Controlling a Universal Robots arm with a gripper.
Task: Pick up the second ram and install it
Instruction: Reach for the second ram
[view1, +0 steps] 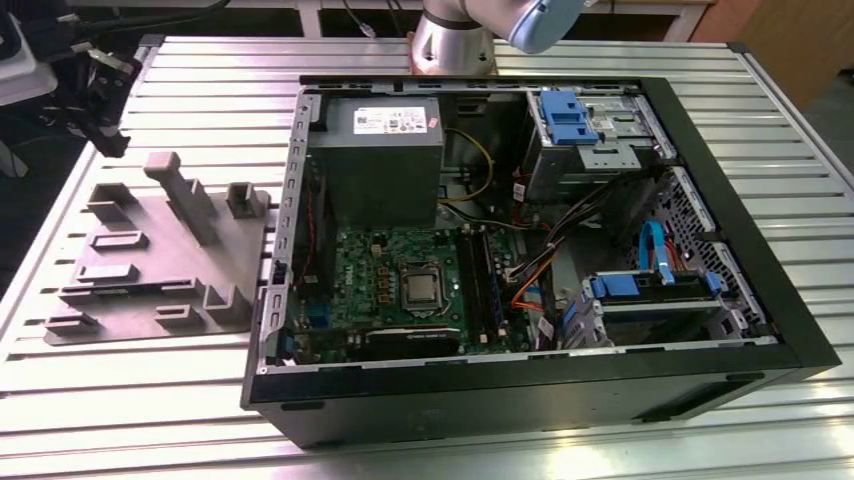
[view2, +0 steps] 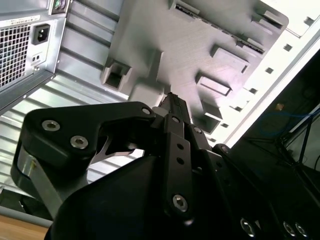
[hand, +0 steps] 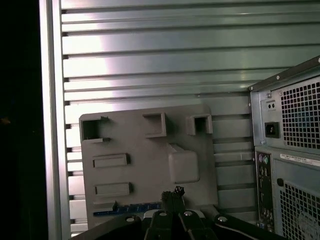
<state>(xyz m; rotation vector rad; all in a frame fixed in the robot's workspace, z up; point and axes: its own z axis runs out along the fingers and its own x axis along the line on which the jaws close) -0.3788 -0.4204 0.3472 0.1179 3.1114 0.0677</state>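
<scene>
1. Hanging above the grey fixture (hand: 150, 165), my fingers (hand: 170, 200) are pinched together at the tips with nothing between them, as both wrist views show.
2. The second ram (hand: 131, 207) sits in a slot running across that fixture. In the first wrist view it is a thin blue-green strip, and I am apart from it.
3. The fixture rests on the slatted bench (view1: 134, 400), beside the open computer case (view1: 534, 390), toward the exterior view's left.
4. I judge the stick light, stiff and thin, yet fragile: its chips and contact edge should not be squeezed or bent.
5. The best hold, I think, is across its two flat faces near mid-length, so it cannot tip.
</scene>
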